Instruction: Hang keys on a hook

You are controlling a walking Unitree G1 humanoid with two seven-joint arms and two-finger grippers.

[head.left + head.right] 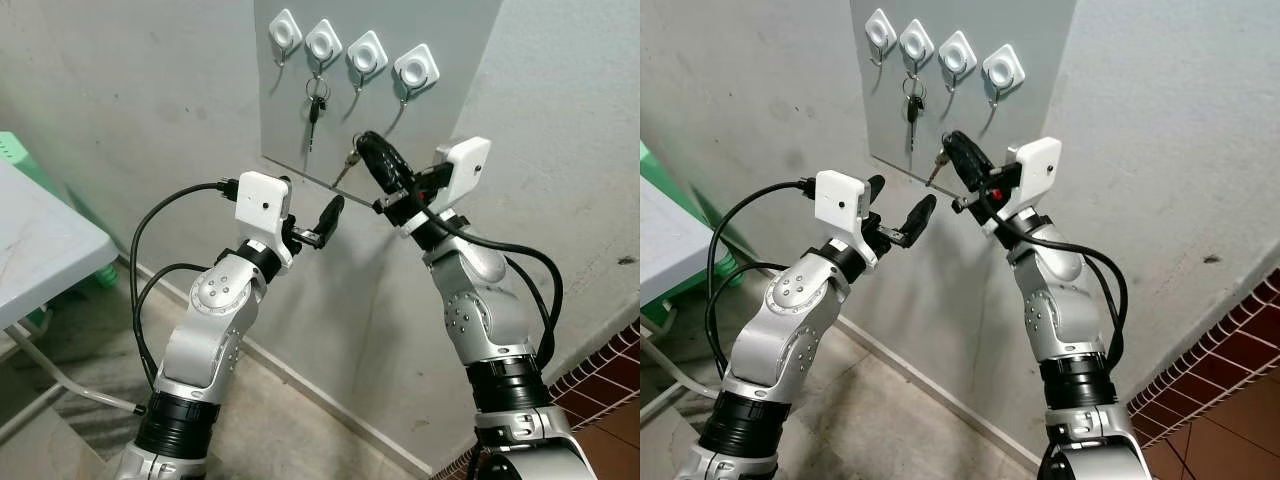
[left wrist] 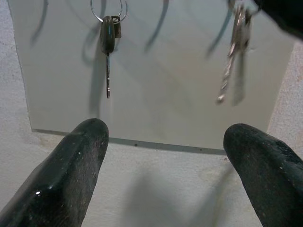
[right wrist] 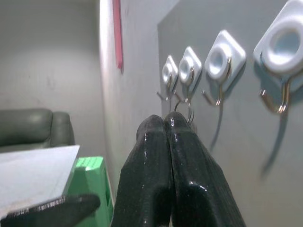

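A grey panel [image 1: 450,30] on the wall carries a row of white hooks [image 1: 366,52]. A bunch with a black-headed key [image 1: 316,102] hangs from the second hook from the left. My right gripper [image 1: 363,143] is raised just below the third hook, shut on a ring with a silver key [image 1: 346,168] dangling from it. In the left wrist view that key [image 2: 231,61] hangs in front of the panel. My left gripper [image 1: 308,205] is held up lower and to the left, open and holding nothing, its fingers [image 2: 71,165] spread wide toward the panel's bottom edge.
A pale table [image 1: 40,240] juts in at the left with a green stool [image 1: 25,160] behind it. Red tiling [image 1: 600,400] lies at the lower right. A dark sofa [image 3: 33,127] stands farther off.
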